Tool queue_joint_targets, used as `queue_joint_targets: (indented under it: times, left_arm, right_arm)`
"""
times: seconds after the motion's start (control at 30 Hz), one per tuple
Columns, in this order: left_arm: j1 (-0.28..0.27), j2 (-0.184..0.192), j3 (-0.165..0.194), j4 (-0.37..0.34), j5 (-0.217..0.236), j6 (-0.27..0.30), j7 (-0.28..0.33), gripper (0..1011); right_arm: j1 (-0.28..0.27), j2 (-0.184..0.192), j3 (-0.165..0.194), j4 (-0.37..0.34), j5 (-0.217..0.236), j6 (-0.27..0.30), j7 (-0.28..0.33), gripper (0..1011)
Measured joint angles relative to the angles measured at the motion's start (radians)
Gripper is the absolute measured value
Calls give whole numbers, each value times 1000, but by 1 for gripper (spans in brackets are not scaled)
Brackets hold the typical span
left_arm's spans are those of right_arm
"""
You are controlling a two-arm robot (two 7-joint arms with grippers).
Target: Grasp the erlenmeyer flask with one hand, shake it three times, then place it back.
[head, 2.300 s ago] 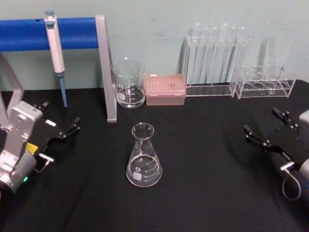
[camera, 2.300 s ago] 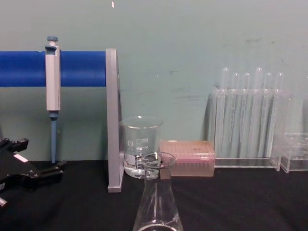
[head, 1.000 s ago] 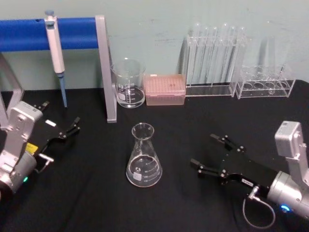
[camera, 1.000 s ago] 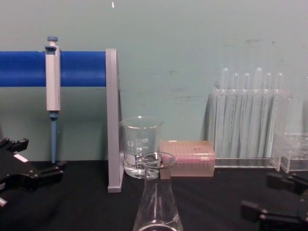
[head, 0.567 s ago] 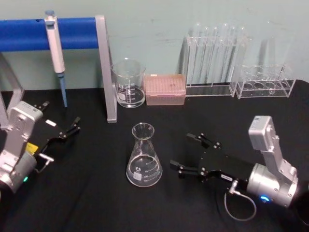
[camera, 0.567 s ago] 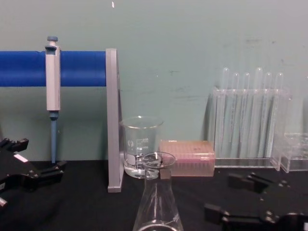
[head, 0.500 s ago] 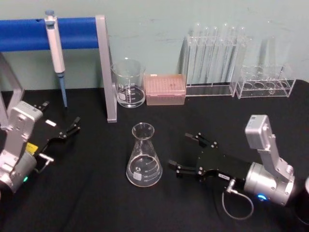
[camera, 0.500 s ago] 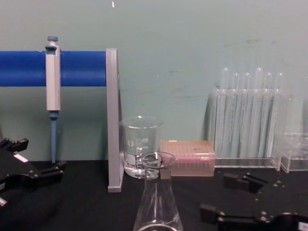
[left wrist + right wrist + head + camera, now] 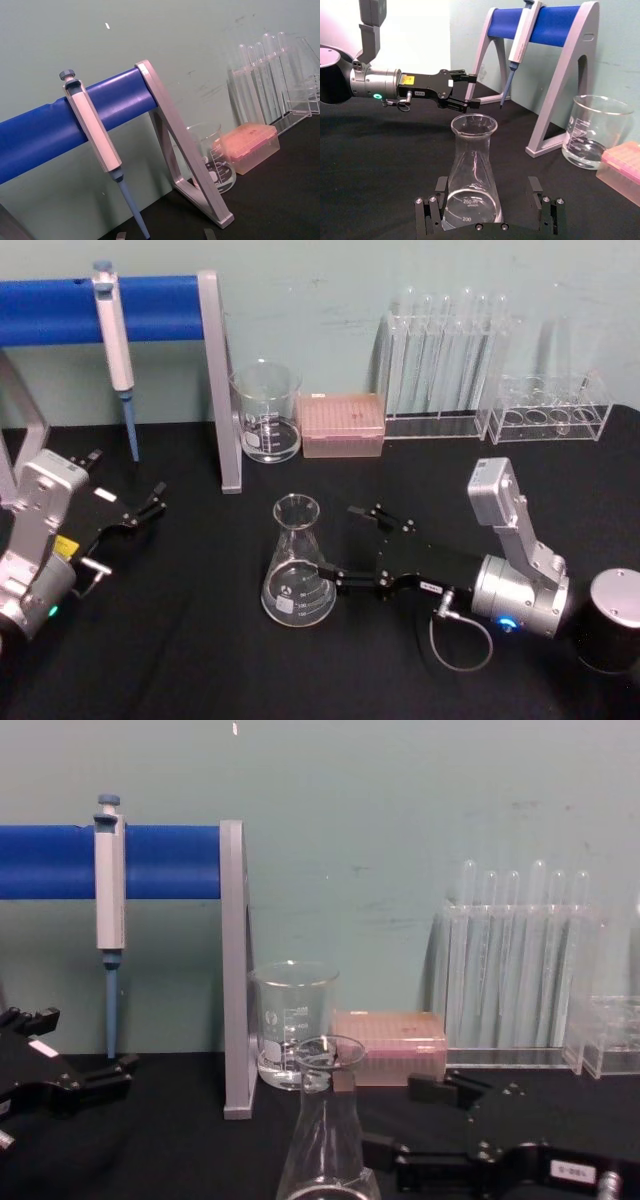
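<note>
The erlenmeyer flask (image 9: 297, 565) stands upright on the black table, clear glass with a little liquid in it. My right gripper (image 9: 338, 542) reaches in from the right, low over the table, and is open. Its near fingertip is right beside the flask's body. In the right wrist view the flask (image 9: 472, 175) stands between the two spread fingers of the right gripper (image 9: 487, 184), with a clear gap only on the right. From the chest, the right gripper (image 9: 400, 1120) sits just right of the flask (image 9: 328, 1140). My left gripper (image 9: 127, 472) rests open at the left, apart from the flask.
Behind the flask stand a glass beaker (image 9: 266, 415), a pink tip box (image 9: 342, 425) and a test tube rack (image 9: 445, 365), with a lower rack (image 9: 550, 410) to its right. A pipette (image 9: 115, 340) hangs on the blue-barred stand (image 9: 218, 390). The dark cylinder (image 9: 610, 620) at far right is part of my right arm.
My right gripper has swept left from the table's right edge to the flask, staying open, and its fingers now flank the flask's body. The left arm and the flask have not moved.
</note>
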Motion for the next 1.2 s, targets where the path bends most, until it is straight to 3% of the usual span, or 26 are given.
queue_joint_targets:
  times: [0.67, 1.2]
  left_arm:
    - [0, 0, 0, 0, 0, 0, 0, 1001]
    - [0, 0, 0, 0, 0, 0, 0, 1001]
  right_arm:
    - [97, -61, -52, 102, 14, -11, 46, 1000]
    - [116, -77, -72, 111, 19, -24, 56, 1000]
